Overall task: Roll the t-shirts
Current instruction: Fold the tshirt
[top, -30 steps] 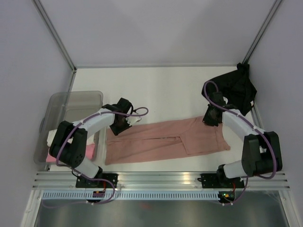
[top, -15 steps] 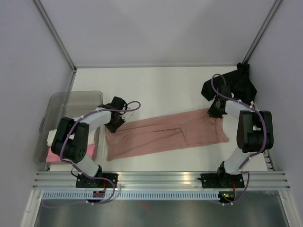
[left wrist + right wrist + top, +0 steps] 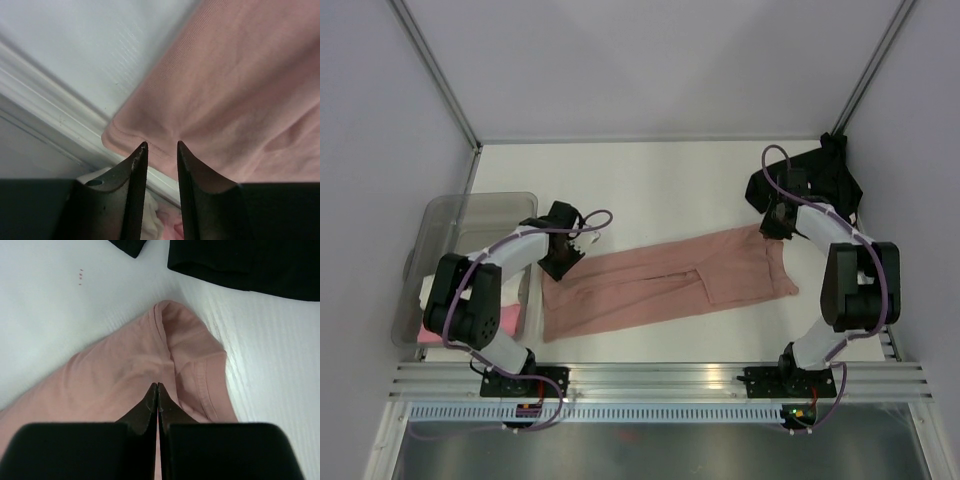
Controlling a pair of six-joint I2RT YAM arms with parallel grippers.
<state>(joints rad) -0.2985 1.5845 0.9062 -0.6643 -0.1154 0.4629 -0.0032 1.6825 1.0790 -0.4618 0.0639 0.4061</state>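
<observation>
The salmon-pink t-shirt (image 3: 660, 285) lies folded into a long band across the table, slanting up to the right. My left gripper (image 3: 561, 264) is at its left end by the bin; in the left wrist view (image 3: 160, 145) its jaws stand narrowly apart just short of the shirt's hem (image 3: 240, 90), with nothing between them. My right gripper (image 3: 772, 232) is at the shirt's upper right corner; in the right wrist view (image 3: 157, 385) its jaws are pressed together on the cloth (image 3: 115, 370). The black t-shirt (image 3: 820, 180) lies crumpled at the back right, also in the right wrist view (image 3: 250, 260).
The translucent grey bin (image 3: 470, 215) stands at the left, its rim (image 3: 50, 115) right by my left fingers. A bright pink roll (image 3: 505, 320) and a cream roll (image 3: 433, 290) lie in it. A metal rail runs along the table's near edge (image 3: 660, 378).
My right gripper has moved back toward the black shirt, dragging the salmon shirt's right end so the band now slants more. My left gripper has shifted a little left toward the bin.
</observation>
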